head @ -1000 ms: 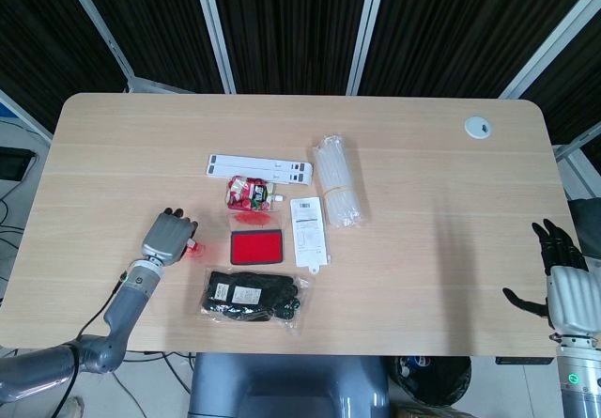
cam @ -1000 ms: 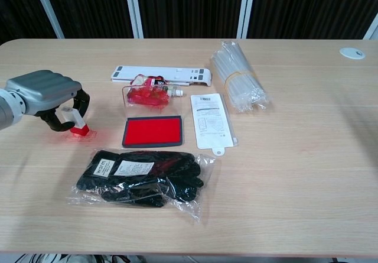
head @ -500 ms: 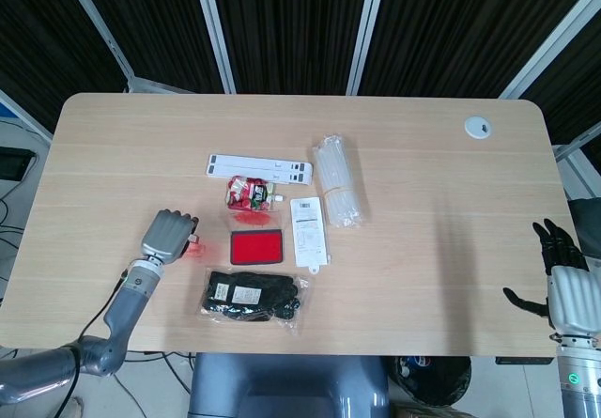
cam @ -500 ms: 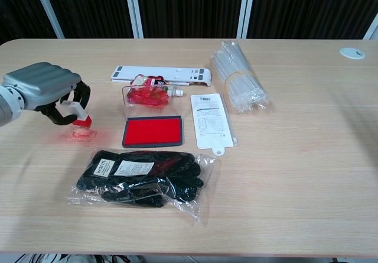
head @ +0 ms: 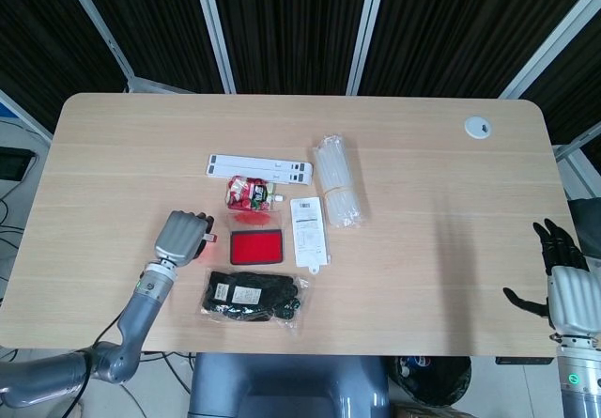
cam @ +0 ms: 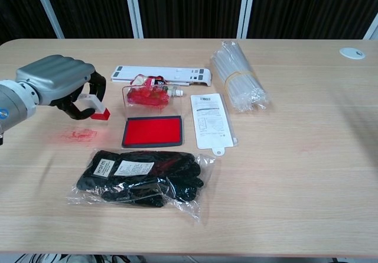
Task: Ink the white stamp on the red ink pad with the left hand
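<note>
My left hand (cam: pixel 59 85) (head: pixel 182 237) grips the white stamp (cam: pixel 95 105), lifted off the table, its red-inked base facing right. It hangs just left of the red ink pad (cam: pixel 153 131) (head: pixel 256 248), which lies flat in its dark frame. In the head view the hand covers most of the stamp. A red ink smear (cam: pixel 77 135) marks the table below and left of the stamp. My right hand (head: pixel 562 268) stays at the table's right front corner, fingers spread, holding nothing.
Black gloves in a clear bag (cam: pixel 142 175) lie in front of the pad. A red packet (cam: pixel 146 94), a white strip (cam: pixel 162 73), a paper label (cam: pixel 211 119) and a bundle of clear tubes (cam: pixel 240 81) lie behind and to the right.
My left hand has lifted the stamp off the table and carried it right toward the ink pad, leaving a red smear where it stood. The right hand has not moved.
</note>
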